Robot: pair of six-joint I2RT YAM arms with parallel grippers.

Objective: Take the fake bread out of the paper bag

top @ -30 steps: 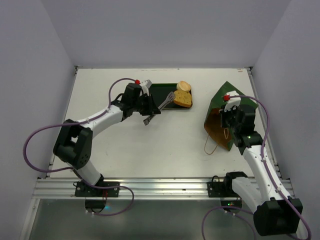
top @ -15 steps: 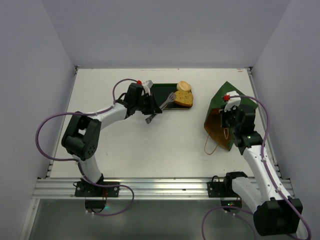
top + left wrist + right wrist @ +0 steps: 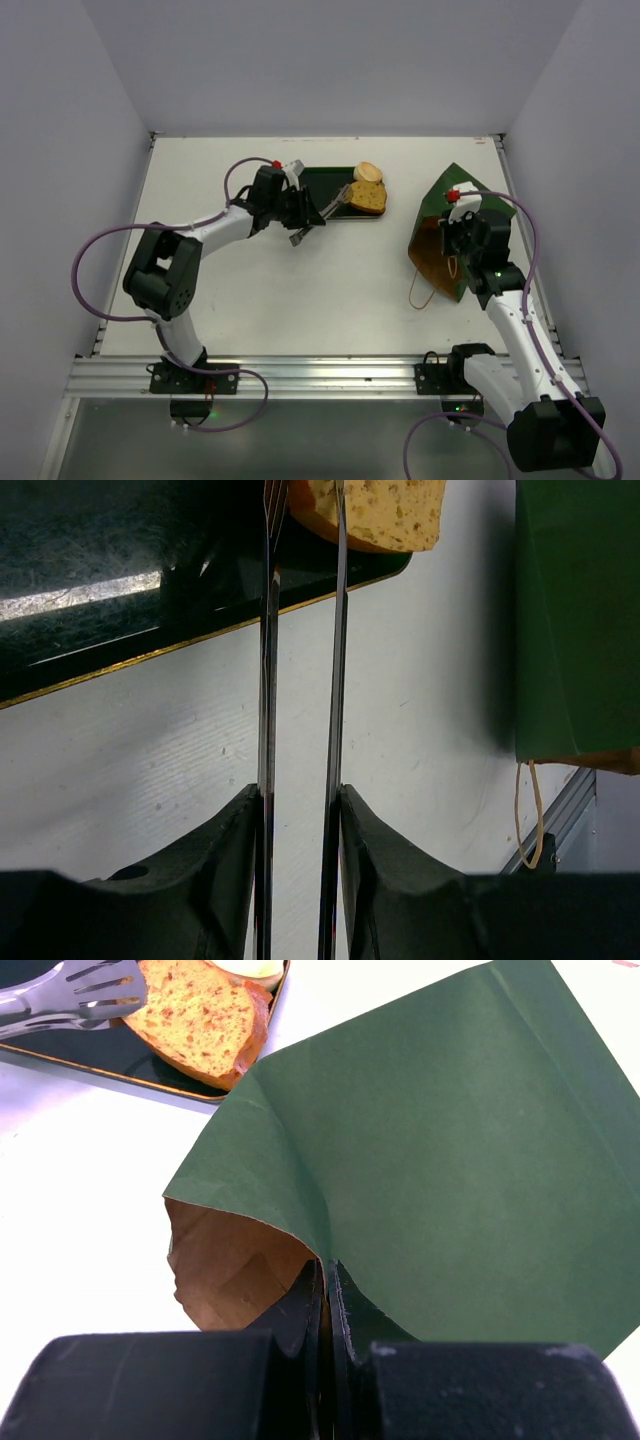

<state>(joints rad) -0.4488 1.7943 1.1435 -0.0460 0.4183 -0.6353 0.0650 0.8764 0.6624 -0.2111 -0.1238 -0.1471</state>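
On tray (image 3: pixel 320 182), toast slice (image 3: pixel 366 198); left gripper (image 3: pixel 300 795) grips tongs (image 3: pixel 268 680); right gripper (image 3: pixel 322 1270), paper bag (image 3: pixel 420 1170).

Bright, even light; soft shadows

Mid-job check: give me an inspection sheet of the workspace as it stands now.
Surface: white table, no spills seen.
Job's things: toast and bun on the tray; bag tilted over, no bread visible in its open mouth.
Clutter: nothing seen.
Grippers: left gripper holds tongs, tips at the toast; right gripper pinches the bag's rim.
Cables: purple cables loop off both arms.
Surroundings: plain walls, metal rail.
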